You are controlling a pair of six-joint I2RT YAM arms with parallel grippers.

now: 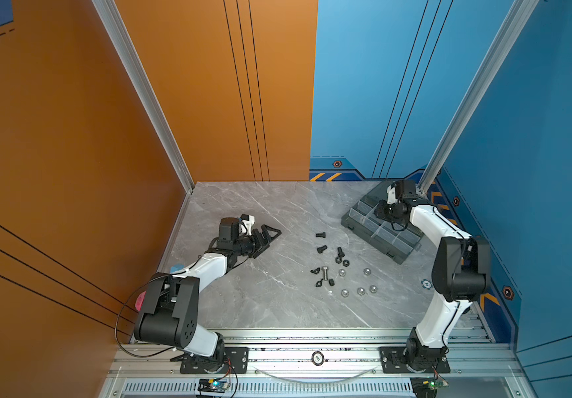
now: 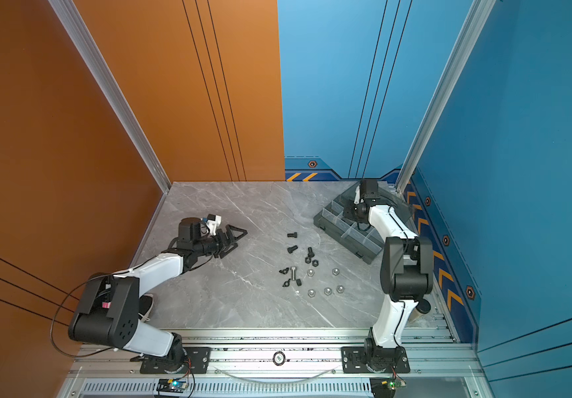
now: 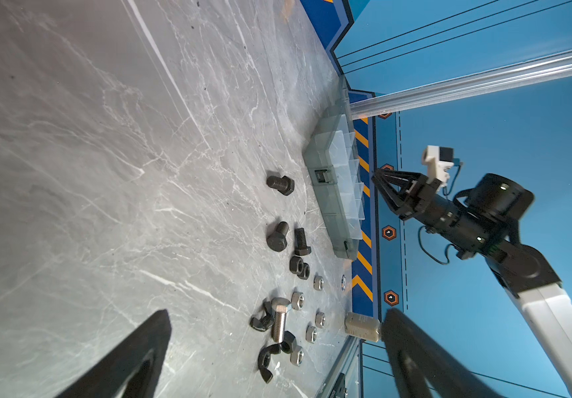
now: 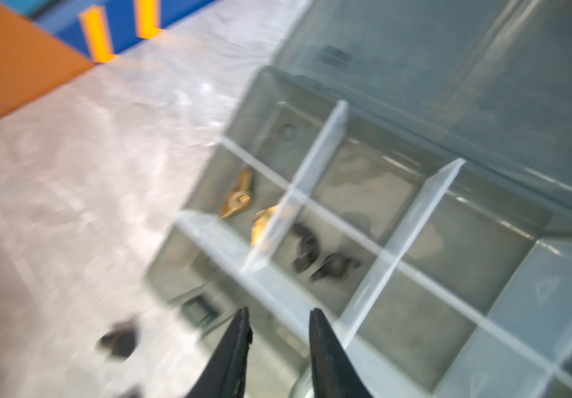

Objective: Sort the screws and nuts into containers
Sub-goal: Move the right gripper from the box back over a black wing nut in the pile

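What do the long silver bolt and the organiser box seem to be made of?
Silver bolt: probably bare or zinc-plated steel, judging by its bright metallic sheen and cut threads. Organiser box: likely moulded plastic, given its smoky see-through walls and glossy pale dividers.

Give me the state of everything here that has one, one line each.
organiser box, lid open
brass wing nuts, in a box compartment
boxed black wing nuts, in the adjoining compartment
black bolts, loose on the table
silver bolt, lying flat on the table
silver hex nuts, loose on the table
left gripper, open, empty
right gripper, open, empty, over the box
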